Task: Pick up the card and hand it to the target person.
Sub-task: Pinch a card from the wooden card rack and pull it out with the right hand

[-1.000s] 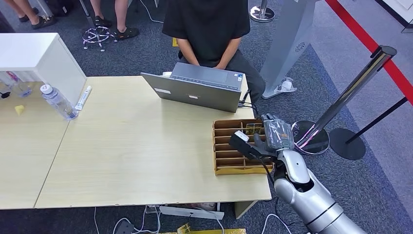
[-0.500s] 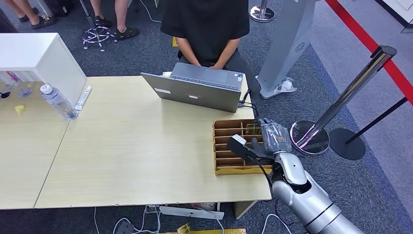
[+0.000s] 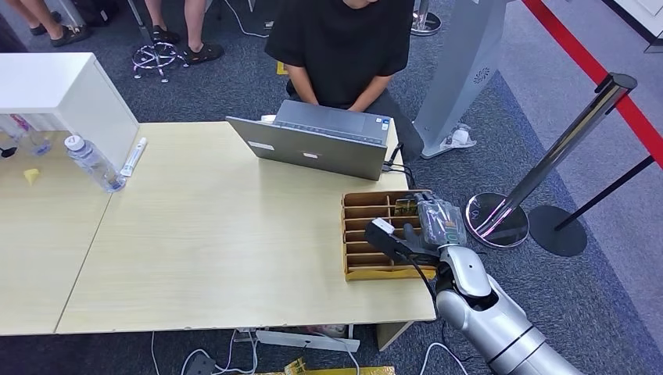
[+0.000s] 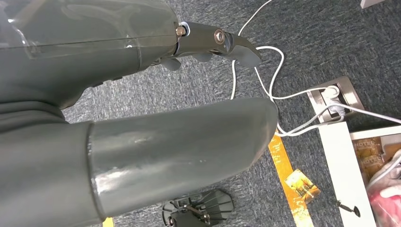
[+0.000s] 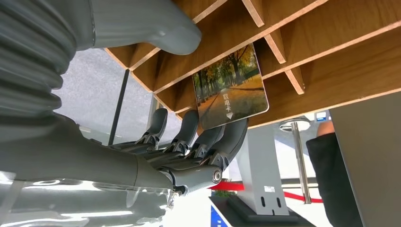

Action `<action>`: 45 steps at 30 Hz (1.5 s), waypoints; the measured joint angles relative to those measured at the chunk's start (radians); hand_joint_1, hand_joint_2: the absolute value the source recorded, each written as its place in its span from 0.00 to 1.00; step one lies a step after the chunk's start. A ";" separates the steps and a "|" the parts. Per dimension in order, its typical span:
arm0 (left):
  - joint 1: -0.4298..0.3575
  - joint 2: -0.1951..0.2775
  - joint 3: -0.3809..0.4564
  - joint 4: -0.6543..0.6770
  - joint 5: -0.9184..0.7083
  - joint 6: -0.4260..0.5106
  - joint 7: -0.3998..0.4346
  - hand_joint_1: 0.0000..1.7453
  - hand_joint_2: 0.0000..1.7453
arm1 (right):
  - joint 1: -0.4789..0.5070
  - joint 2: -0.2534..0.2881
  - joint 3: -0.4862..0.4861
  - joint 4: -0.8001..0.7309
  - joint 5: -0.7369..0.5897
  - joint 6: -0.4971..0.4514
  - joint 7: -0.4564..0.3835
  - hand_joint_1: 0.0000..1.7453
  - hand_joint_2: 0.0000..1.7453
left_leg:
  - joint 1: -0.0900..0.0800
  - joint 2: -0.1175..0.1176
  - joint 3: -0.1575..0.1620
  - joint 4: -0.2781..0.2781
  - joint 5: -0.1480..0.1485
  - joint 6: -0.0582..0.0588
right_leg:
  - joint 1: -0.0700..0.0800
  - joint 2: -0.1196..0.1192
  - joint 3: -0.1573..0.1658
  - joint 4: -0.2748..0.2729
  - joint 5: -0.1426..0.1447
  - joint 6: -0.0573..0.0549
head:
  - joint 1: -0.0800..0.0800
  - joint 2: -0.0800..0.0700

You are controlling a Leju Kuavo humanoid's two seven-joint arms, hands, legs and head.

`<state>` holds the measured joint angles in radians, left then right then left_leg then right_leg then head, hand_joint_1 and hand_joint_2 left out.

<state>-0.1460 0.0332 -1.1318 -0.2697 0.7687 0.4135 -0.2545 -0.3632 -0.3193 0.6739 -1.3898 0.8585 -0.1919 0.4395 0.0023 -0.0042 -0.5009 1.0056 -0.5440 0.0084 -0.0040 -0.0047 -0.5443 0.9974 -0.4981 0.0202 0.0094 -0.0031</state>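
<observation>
1. Right hand [image 3: 438, 223] is at the wooden card rack [image 3: 367, 269] near the bench's [image 3: 203, 234] right edge, over the rack's right side.
2. In the right wrist view, the dark fingers [image 5: 208, 142] lie against one face of the card [image 5: 230, 87], which stands in a slot of the rack; the thumb [image 5: 156, 28] is apart from the card, against the rack's dividers. The hand is spread and grips nothing; the card is touched, not pinched.
3. The card carries a picture of autumn trees and a line of print. In the head view it shows as a small coloured patch [image 3: 405, 207] in the rack's far right compartment.
4. Left hand [image 4: 156, 146] hangs over grey carpet, with white cables [image 4: 265, 71] on the floor beyond it. Whether it is open or closed cannot be told.
5. A person [image 3: 340, 47] in a black shirt sits at the bench's far edge behind a grey laptop [image 3: 313, 144].
6. A water bottle [image 3: 92, 162] stands near the bench's far left corner.
</observation>
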 joint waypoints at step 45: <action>0.000 0.000 0.000 0.000 -0.013 0.000 -0.004 0.00 0.00 | -0.019 0.001 0.004 0.003 0.001 -0.008 0.005 0.79 1.00 | 0.000 0.000 0.000 0.000 0.000 0.000 | 0.000 0.000 0.000 0.000 0.000 0.000 | 0.000 0.000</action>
<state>-0.1459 0.0332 -1.1315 -0.2697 0.7561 0.4135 -0.2590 -0.3826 -0.3185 0.6775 -1.3870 0.8591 -0.1999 0.4445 0.0023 -0.0041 -0.5006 1.0057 -0.5440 0.0083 -0.0040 -0.0046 -0.5443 0.9974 -0.4981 0.0202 0.0094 -0.0031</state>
